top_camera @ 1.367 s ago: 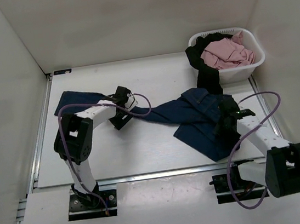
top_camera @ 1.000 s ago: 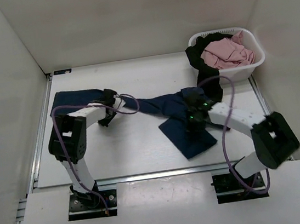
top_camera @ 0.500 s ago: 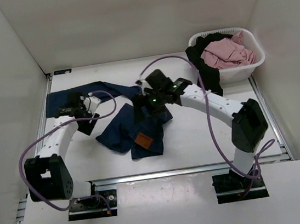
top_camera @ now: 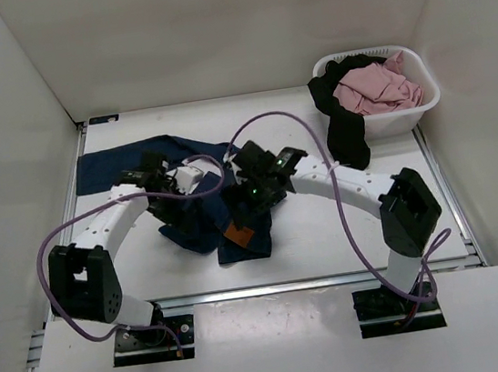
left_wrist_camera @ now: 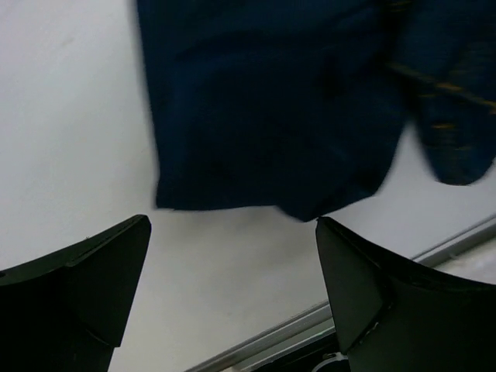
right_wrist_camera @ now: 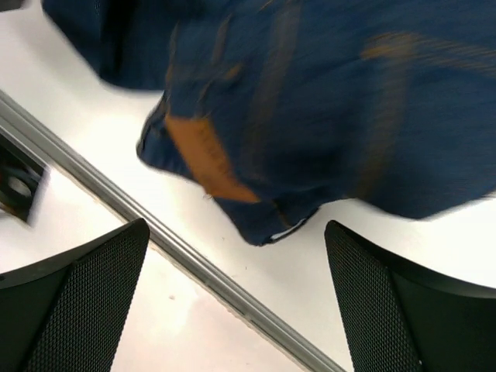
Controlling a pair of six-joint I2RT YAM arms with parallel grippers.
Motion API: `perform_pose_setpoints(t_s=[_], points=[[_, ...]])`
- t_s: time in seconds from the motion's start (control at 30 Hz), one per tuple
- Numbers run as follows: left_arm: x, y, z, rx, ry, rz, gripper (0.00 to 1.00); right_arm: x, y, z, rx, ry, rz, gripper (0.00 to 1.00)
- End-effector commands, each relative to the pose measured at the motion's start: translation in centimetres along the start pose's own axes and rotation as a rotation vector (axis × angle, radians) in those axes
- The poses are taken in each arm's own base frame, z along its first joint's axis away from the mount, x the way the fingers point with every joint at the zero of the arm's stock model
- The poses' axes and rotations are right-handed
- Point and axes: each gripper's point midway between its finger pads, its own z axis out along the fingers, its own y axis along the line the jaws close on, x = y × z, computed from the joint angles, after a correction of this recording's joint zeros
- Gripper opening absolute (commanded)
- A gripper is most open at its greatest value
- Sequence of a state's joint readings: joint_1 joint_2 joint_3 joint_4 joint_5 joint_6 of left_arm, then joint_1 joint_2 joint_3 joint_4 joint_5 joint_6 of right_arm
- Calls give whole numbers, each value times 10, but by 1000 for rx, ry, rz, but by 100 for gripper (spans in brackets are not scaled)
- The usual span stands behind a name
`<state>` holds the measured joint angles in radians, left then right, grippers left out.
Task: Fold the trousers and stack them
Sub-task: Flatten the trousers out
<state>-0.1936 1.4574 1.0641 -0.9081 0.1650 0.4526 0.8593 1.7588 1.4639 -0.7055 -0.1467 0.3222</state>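
Observation:
The trousers [top_camera: 200, 222], dark navy denim, lie in a rumpled fold at the middle-left of the table, with their tan patch [top_camera: 237, 235] facing up near the front. One leg [top_camera: 109, 166] trails toward the back left. My left gripper [top_camera: 172, 214] hangs over the fold's left part, and my right gripper [top_camera: 249, 201] over its right part. In the left wrist view the left gripper [left_wrist_camera: 232, 225] is open, with the trousers [left_wrist_camera: 271, 101] lying beyond its fingertips. The right gripper [right_wrist_camera: 236, 226] is open too, just short of the trousers [right_wrist_camera: 333, 116] and their patch [right_wrist_camera: 205, 159]. Neither holds anything.
A white basket [top_camera: 424, 108] stands at the back right with a pink garment [top_camera: 374, 87] in it. A black garment [top_camera: 345, 135] hangs over its left side onto the table. A metal rail [right_wrist_camera: 194, 267] runs along the table's front edge. White walls enclose the table.
The right arm carried the trousers leftward and doubled them over into a fold. The right gripper then opened and let go. The left gripper has since moved right, over the fold.

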Motion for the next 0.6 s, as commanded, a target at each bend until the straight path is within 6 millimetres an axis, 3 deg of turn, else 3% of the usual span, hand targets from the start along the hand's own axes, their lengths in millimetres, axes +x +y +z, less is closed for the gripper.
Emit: perform_pose_setpoints(t_s=[0.0, 0.1, 0.13, 0.2, 0.23, 0.33, 0.37, 0.43, 0.53, 0.57], points=[[-8, -47, 11, 163, -36, 49, 100, 26, 2, 6, 83, 36, -162, 98], [12, -44, 39, 127, 53, 50, 99, 34, -11, 24, 145, 20, -106, 98], [14, -40, 45, 108, 73, 38, 93, 35, -16, 32, 169, 16, -76, 98], [27, -33, 59, 73, 146, 11, 80, 28, -22, 43, 196, -32, -70, 98], [28, -29, 61, 70, 147, -1, 68, 31, -24, 48, 195, -35, -58, 98], [30, -27, 62, 89, 145, -42, 49, 25, -23, 59, 192, -91, -60, 98], [30, -27, 62, 89, 145, -42, 30, 29, -25, 65, 194, -87, -49, 98], [27, -17, 61, 74, 127, -65, 14, 24, -20, 69, 164, -115, -42, 98], [24, -9, 56, 73, 96, -110, 14, 29, -12, 79, 105, -107, -20, 93], [22, -6, 53, 72, 78, -123, 14, 37, -14, 84, 102, -82, -8, 80]])
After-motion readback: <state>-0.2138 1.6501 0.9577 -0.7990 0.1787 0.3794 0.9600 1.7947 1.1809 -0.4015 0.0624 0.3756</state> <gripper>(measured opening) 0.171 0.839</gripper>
